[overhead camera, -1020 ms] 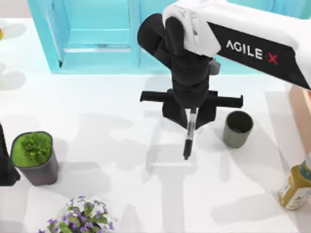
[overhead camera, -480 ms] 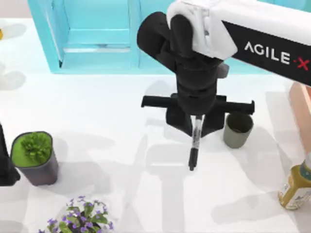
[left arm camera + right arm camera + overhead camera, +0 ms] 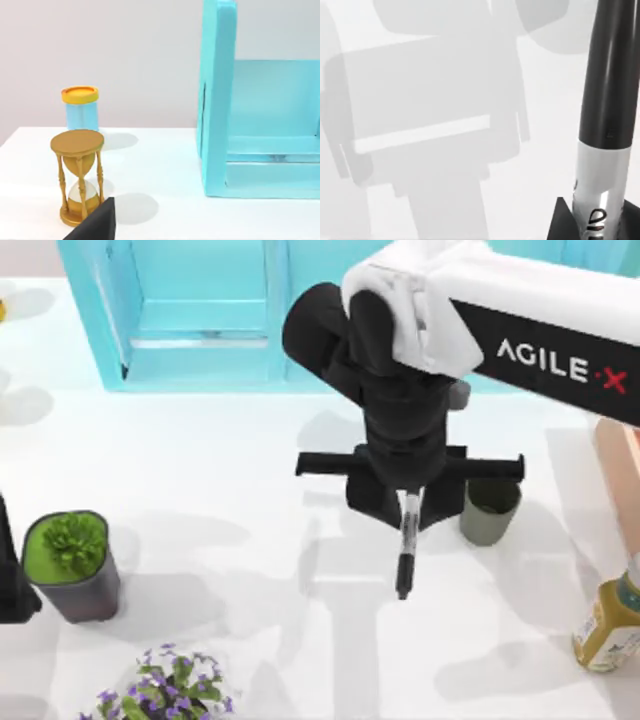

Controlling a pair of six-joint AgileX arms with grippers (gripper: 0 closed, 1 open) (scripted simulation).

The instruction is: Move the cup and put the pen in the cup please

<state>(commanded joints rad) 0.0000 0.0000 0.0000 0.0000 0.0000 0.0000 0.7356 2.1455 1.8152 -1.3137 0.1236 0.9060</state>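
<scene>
1 pen (image 3: 405, 540) is clenched by the right gripper (image 3: 406, 502), hung beside the cup (image 3: 490, 511); alignment over its mouth is advised before lowering.

top: overhead, down on table (image 3: 200, 460) | left wrist: low, level, toward shelf (image 3: 220, 100) | right wrist: close above tabletop

Right wrist view: the pen (image 3: 610, 95), black cap outermost, white-grey label band nearer the camera, clamped at the band by the right pincer (image 3: 592, 222). White worktop (image 3: 445, 50) beneath carries grey shadows.
</scene>
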